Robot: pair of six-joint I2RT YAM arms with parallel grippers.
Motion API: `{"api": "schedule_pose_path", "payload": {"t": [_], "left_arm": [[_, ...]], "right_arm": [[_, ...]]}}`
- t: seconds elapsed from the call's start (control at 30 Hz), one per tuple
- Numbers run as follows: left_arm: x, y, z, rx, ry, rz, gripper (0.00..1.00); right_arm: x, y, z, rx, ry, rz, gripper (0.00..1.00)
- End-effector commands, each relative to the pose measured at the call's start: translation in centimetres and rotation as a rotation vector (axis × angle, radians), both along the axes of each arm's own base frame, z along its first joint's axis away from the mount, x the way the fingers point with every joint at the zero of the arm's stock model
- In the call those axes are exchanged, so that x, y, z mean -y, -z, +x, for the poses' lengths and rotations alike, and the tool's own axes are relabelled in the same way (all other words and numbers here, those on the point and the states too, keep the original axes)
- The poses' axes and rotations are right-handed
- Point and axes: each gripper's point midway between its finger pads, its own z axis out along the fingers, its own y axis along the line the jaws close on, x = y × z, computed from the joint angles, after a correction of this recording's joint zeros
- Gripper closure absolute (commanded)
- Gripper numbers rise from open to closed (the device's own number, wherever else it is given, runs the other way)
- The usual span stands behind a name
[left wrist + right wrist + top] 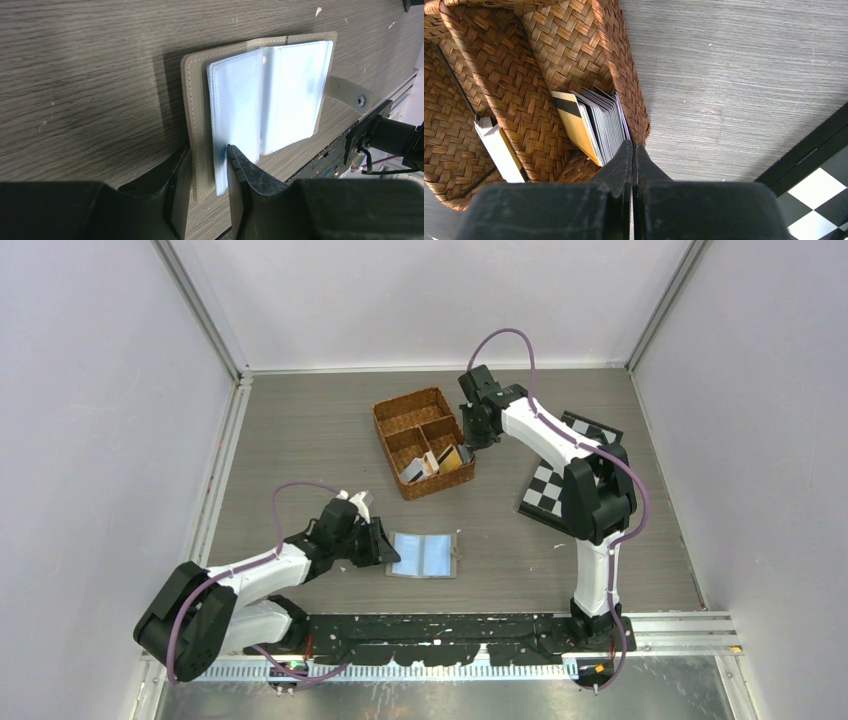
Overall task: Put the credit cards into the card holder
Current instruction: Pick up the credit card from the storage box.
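Two left jaws clamp card holder edge; right jaws meet beside basket.

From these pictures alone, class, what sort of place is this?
Probably a lab robot test cell: plain walls on a metal frame enclose the table, a checkerboard lies on it, and the left arm and right arm are bolted along its near edge.

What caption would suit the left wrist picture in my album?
Left pincer pinching one edge of the open card holder on the table.
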Motion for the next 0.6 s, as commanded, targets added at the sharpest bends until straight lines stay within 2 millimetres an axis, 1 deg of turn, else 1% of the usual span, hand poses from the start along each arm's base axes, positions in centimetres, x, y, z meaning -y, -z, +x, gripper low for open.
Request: {"api": "schedule_pose_path", "payload": {"t": [0.0,0.4,0.5,0.57], "left_arm": [[0.1,-0.3,0.4,0.011,0.0,0.006,0.67],[0.1,-0.5,0.5,0.015,0.001,0.003,0.67],[0.1,-0.6,0.5,0.017,0.003,0.003,0.67],[0.1,-0.6,0.5,0.018,0.003,0.002,0.67]], "right_arm": [[-0.1,-3.7,0.7,0.08,0.003,0.04,1.0],[0.0,-6.3,0.6,0.142,0.0,0.064,1.0],[0.0,-6.6,0.5,0.147,-0.005,0.067,1.0],[0.0,-6.4,0.3,0.14,-0.009,0.071,1.0]]}}
